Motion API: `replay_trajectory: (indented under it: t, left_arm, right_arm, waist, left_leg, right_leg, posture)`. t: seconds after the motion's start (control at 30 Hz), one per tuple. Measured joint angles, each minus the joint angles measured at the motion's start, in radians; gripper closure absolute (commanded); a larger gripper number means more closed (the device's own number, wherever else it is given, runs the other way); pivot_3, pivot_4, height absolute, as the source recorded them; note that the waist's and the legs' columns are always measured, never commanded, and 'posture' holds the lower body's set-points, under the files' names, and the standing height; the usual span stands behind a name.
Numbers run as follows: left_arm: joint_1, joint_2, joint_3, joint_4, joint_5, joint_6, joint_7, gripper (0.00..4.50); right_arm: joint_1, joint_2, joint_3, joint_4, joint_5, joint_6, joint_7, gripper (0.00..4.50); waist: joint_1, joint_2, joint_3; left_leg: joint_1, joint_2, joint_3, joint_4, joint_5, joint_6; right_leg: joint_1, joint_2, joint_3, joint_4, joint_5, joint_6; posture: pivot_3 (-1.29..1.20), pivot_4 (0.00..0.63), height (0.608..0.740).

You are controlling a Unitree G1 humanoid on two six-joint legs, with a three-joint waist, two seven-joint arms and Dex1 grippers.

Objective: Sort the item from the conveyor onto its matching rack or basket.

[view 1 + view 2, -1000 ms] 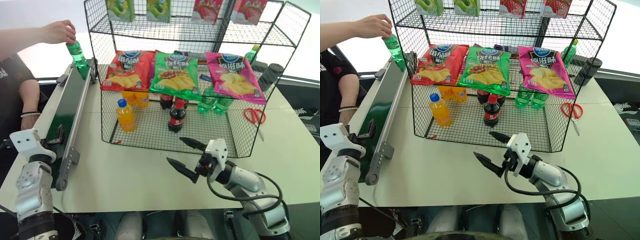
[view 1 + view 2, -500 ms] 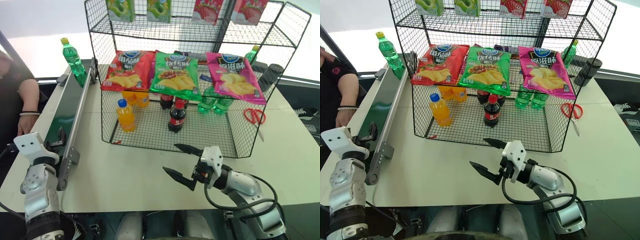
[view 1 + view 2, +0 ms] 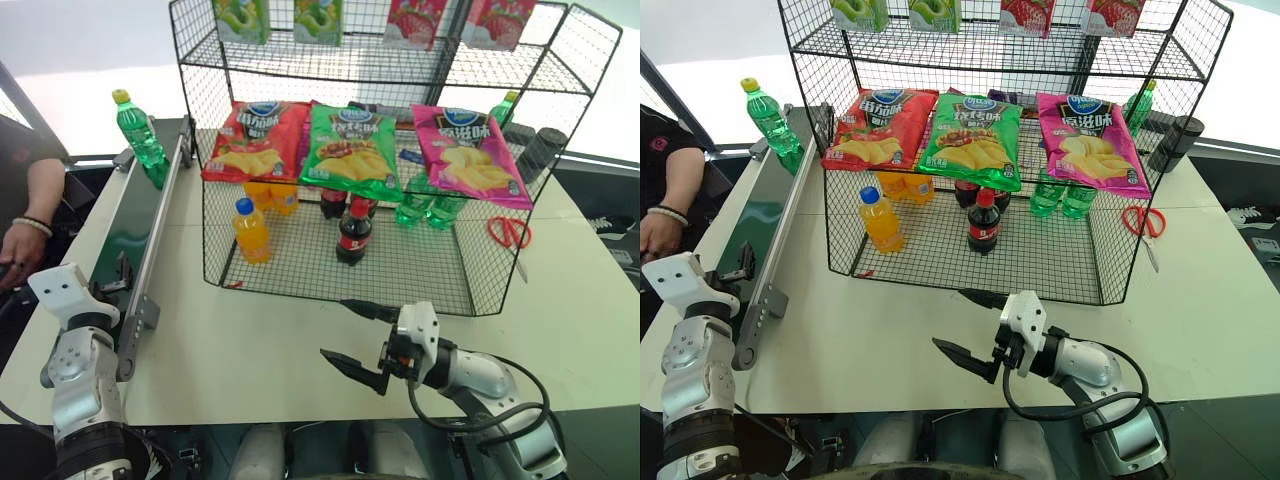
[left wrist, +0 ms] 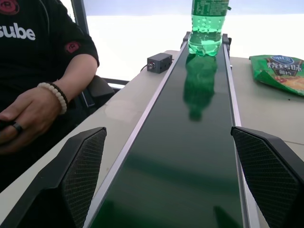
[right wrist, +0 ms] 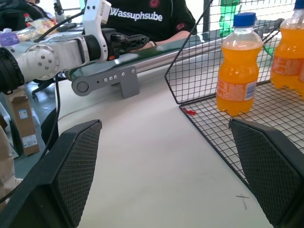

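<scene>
Conveyor [image 3: 140,240] runs along the desk's [image 3: 260,345] left side, soda bottle [image 3: 140,135] upright on its far end. Wire rack [image 3: 400,60] sits right of the conveyor, mid-desk. Bottom basket [image 3: 400,270] holds an orange-drink bottle [image 3: 250,230] front left, a cola bottle [image 3: 353,230] mid. Chip bags [image 3: 350,150] lie on the tier above. Scissors [image 3: 510,232] lie right of the rack. Right pincer [image 3: 358,338] is before the basket; left pincer [image 4: 175,183] over the conveyor's near end.

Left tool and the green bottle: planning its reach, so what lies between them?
Bare belt: in the left wrist view the conveyor runs unobstructed from the open left tool to the green bottle.
</scene>
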Motion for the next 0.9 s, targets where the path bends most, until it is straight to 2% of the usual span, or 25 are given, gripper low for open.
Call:
replay_trajectory:
  t: [0.43,0.9]
  left_arm:
    - [0.007,-0.022,-0.021,0.027,0.009,-0.022,-0.003,0.00]
    - [0.007,-0.023,-0.031,0.037,0.009,-0.028,-0.007,0.00]
  right_arm:
    - [0.013,-0.013,-0.003,-0.014,-0.046,-0.021,-0.054,0.04]
    - [-0.049,-0.063,-0.002,-0.138,-0.009,0.191,-0.109,0.04]
  waist:
    - [0.000,0.000,0.000]
    - [0.000,-0.001,0.000]
  left_leg:
    - [0.000,0.000,0.000,0.000,0.000,0.000]
    - [0.000,0.000,0.000,0.000,0.000,0.000]
  right_leg:
    - [0.000,0.000,0.000,0.000,0.000,0.000]
    - [0.000,-0.001,-0.001,0.000,0.000,0.000]
  posture:
    - [0.00,0.150,0.732]
    - [0.00,0.150,0.732]
